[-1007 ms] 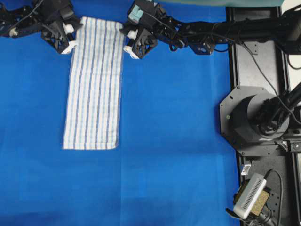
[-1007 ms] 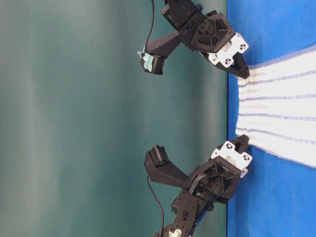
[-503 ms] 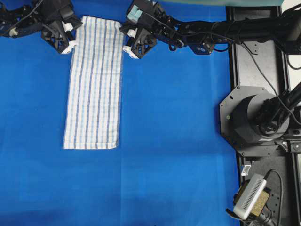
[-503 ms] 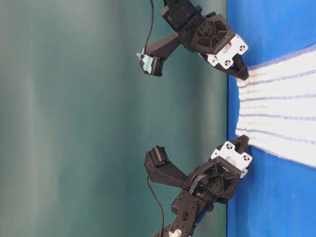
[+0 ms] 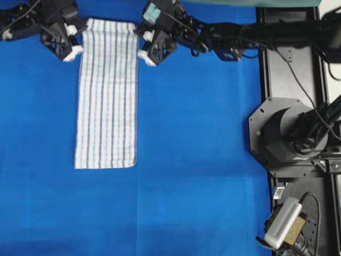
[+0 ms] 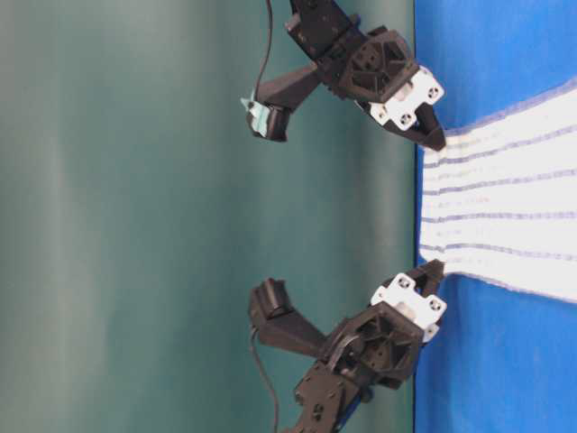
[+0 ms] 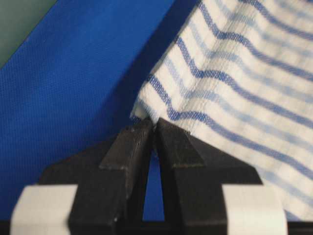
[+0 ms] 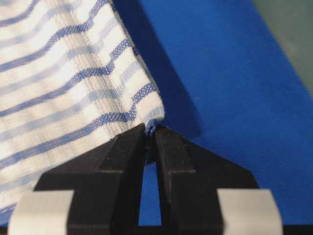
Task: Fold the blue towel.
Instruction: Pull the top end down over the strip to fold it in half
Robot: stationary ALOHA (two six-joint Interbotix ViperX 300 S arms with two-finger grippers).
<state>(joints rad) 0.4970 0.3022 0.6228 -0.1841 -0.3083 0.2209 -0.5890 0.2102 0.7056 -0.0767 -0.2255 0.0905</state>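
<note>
The blue towel [image 5: 106,96], white with thin blue stripes, lies as one long strip on the bright-blue table covering [image 5: 202,160]. Its short far end sits between the two arms. My left gripper [image 5: 81,38] is shut on the far left corner, and the wrist view shows the hem pinched at the tips [image 7: 154,126]. My right gripper [image 5: 139,45] is shut on the far right corner [image 8: 150,129]. In the table-level view the right gripper [image 6: 436,142] and the left gripper [image 6: 435,267] hold that end [image 6: 505,212] slightly raised and taut at the table's far edge.
A black metal stand with a round arm base [image 5: 290,133] runs down the right side. A small grey device [image 5: 284,221] sits at its near end. A green backdrop [image 6: 180,216] stands behind the far table edge.
Both grippers have shifted a little toward the far edge with the towel corners still pinched. The left gripper also moved slightly outward, and the far end is pulled tauter.
</note>
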